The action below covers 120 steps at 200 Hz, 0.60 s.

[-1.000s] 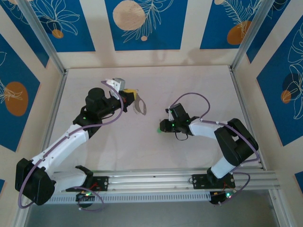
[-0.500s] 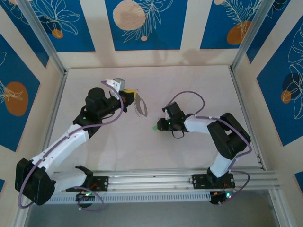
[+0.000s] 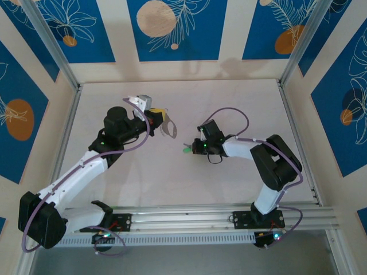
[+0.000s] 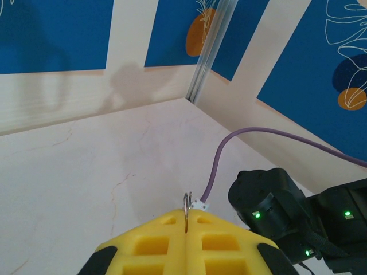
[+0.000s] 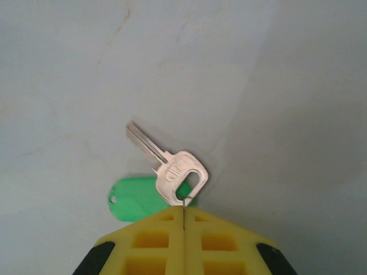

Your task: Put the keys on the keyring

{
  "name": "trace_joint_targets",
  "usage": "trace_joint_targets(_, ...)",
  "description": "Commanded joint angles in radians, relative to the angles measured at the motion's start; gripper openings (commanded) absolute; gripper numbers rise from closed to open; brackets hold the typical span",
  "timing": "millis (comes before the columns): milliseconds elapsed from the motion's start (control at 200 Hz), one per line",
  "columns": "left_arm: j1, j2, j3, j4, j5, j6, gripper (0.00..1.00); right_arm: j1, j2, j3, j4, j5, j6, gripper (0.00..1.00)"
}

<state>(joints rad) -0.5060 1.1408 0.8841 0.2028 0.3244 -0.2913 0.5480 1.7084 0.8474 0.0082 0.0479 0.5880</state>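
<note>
My left gripper (image 3: 164,120) is held above the table's left-middle, its yellow fingers (image 4: 155,240) shut on the keyring (image 3: 171,129). In the left wrist view only the thin grey metal edge of the keyring (image 4: 187,200) pokes out between the pads. My right gripper (image 3: 194,148) points left toward it, a short gap away. It is shut on a thin wire loop that carries one silvery key (image 5: 174,170) and a green tag (image 5: 135,199). The green tag (image 3: 186,149) hangs at the gripper's tip. Any other keys are hidden.
The pale table (image 3: 172,183) is walled by blue-and-cream panels with metal posts (image 3: 54,48) at the back corners. The right arm's black wrist (image 4: 269,197) and its purple cable (image 4: 275,137) fill the lower right of the left wrist view. A rail (image 3: 189,217) runs along the near edge.
My right gripper has moved left and slightly away from the bases, carrying the key and green tag closer to the keyring. The left arm has stayed put; the keyring looks slightly turned.
</note>
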Motion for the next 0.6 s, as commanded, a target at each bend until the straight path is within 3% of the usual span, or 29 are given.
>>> trace_joint_targets(0, -0.01, -0.012, -0.005, 0.057, 0.011, -0.019, 0.0, -0.017, -0.094, -0.023, -0.004, -0.012, 0.015, 0.0)
trace_joint_targets(285, -0.012, -0.013, -0.002, 0.056, 0.024, -0.02, 0.0, -0.061, -0.277, -0.1, -0.02, -0.027, -0.014, 0.0)
trace_joint_targets(595, -0.016, -0.001, 0.001, 0.05, 0.037, -0.014, 0.0, -0.152, -0.439, -0.191, 0.069, -0.201, -0.018, 0.0)
